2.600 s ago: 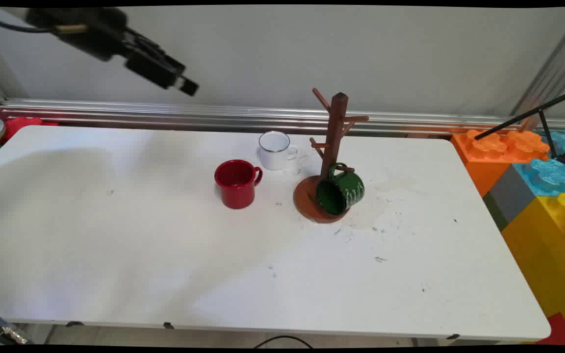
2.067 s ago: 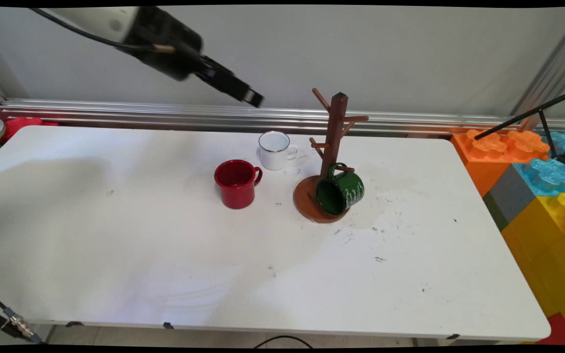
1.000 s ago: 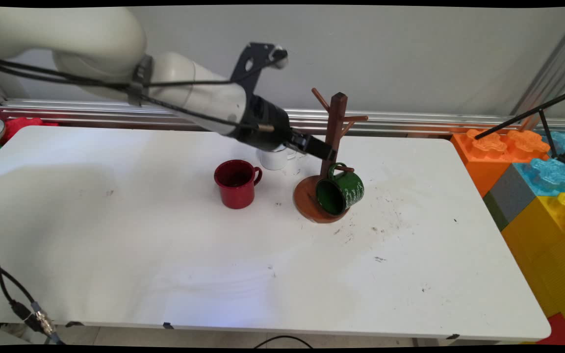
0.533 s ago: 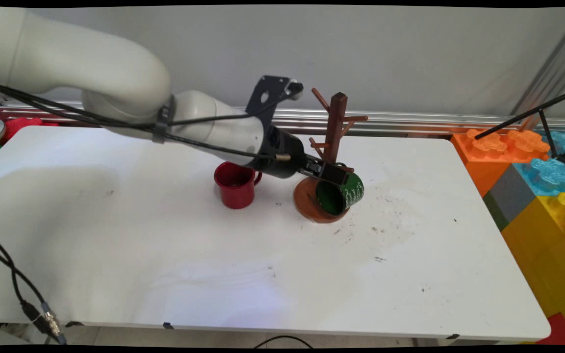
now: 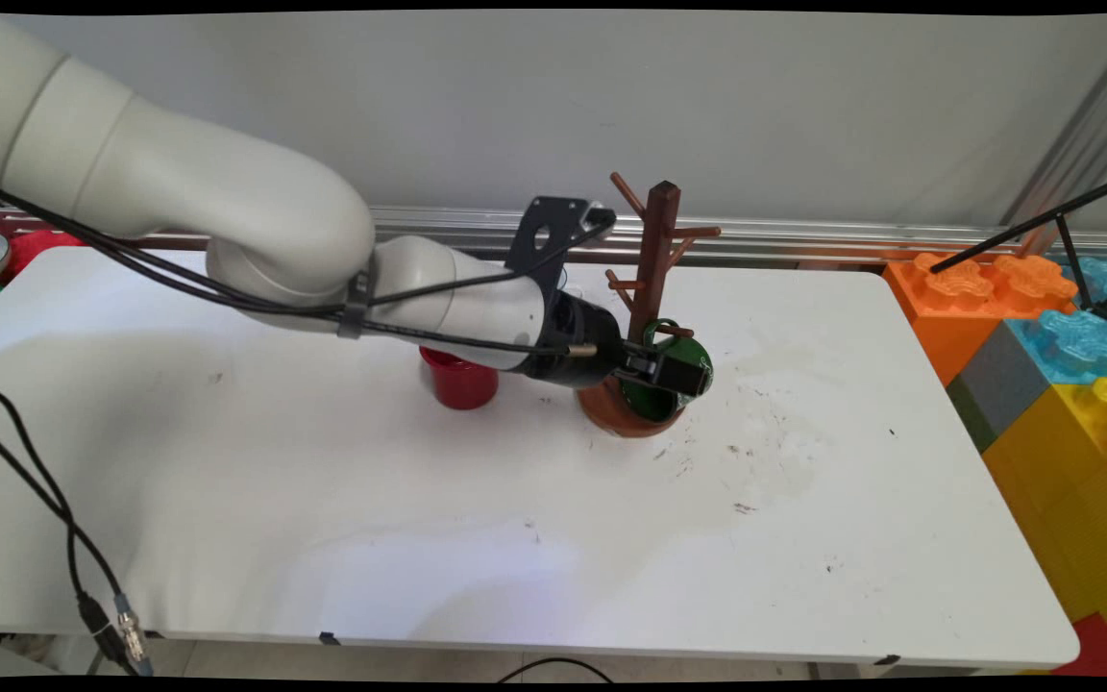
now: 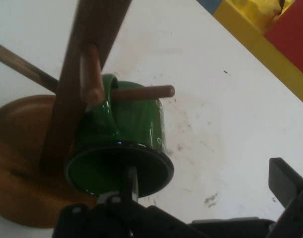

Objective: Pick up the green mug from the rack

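While green mug (image 5: 686, 360) hangs by handle on lowest peg of wooden mug rack (image 5: 654, 259), pincer (image 5: 674, 373) sits at its rim, spread: one finger (image 6: 130, 182) inside mouth, other finger (image 6: 285, 179) well outside wall (nothing pinched). Mug tilted, mouth toward camera, interior empty. Rack base on white bench (image 5: 323, 509). Red mug (image 5: 457, 383) upright behind arm, contents hidden.
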You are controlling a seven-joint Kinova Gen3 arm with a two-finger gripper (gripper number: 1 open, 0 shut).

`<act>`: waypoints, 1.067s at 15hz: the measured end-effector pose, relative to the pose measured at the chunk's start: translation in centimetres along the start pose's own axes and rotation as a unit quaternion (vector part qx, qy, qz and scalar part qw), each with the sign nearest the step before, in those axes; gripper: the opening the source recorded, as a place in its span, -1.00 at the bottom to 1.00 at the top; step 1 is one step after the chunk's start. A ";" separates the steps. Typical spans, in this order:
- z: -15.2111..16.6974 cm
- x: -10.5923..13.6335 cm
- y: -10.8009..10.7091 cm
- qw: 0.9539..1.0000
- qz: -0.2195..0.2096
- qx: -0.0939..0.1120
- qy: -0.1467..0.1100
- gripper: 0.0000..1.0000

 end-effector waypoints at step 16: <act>5.5 -3.0 -0.4 0.999 -0.026 -0.016 0.032 1.00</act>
